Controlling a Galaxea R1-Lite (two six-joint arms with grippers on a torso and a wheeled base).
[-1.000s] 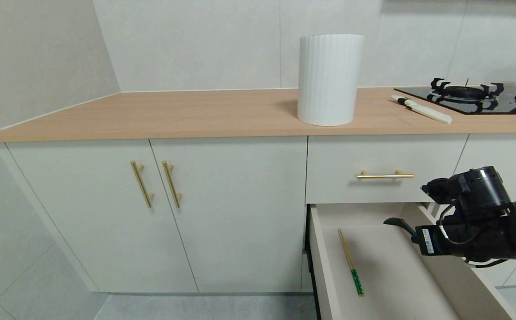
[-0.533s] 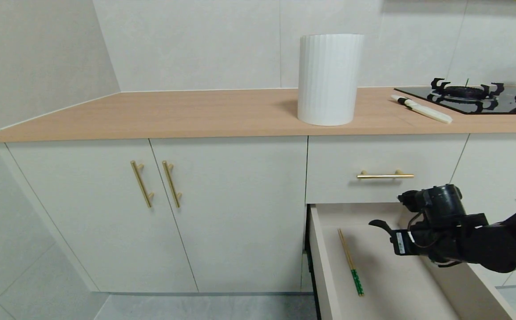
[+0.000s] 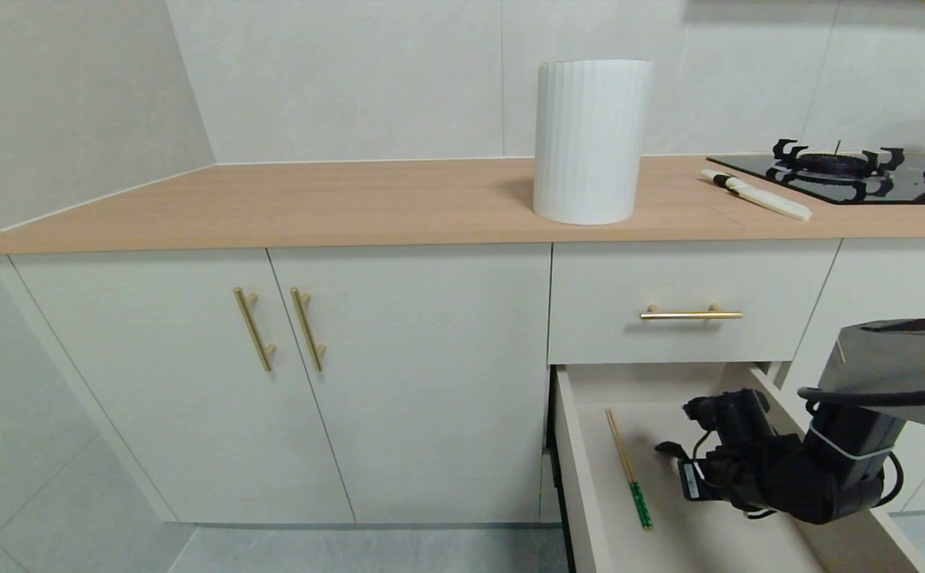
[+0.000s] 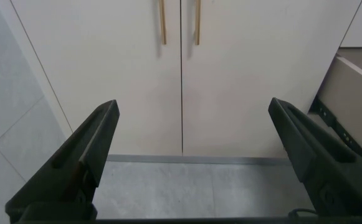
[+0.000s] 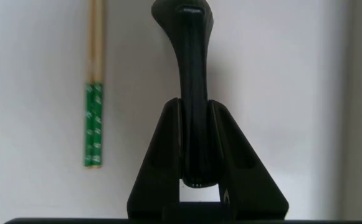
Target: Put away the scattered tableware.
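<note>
- Head view: lower drawer [image 3: 575, 469] stands pulled out at the right, under a closed drawer with a brass handle [image 3: 691, 315].
- Right gripper [image 3: 681, 465] is inside the open drawer, low over its floor, fingers clamped on a black utensil [image 3: 669, 449].
- Right wrist view: fingers [image 5: 168, 130] pinch the black utensil [image 5: 190, 62] by its narrow end; the wider end points away from the gripper [image 5: 194, 118].
- Can't tell whether the utensil touches the drawer floor.
- Chopsticks [image 3: 628, 469], wooden with green ends, lie flat on the drawer floor near its left wall, just left of the utensil, not touching it [image 5: 94, 93].
- Left gripper [image 4: 193, 112]: fingers wide apart, holding nothing, low down and facing the cabinet doors [image 4: 106, 68].
- Desk [image 3: 311, 199] carries a white ribbed canister [image 3: 590, 143], upright.
- White knife [image 3: 753, 195] lies to the right of the canister, beside the black hob [image 3: 852, 171].
</note>
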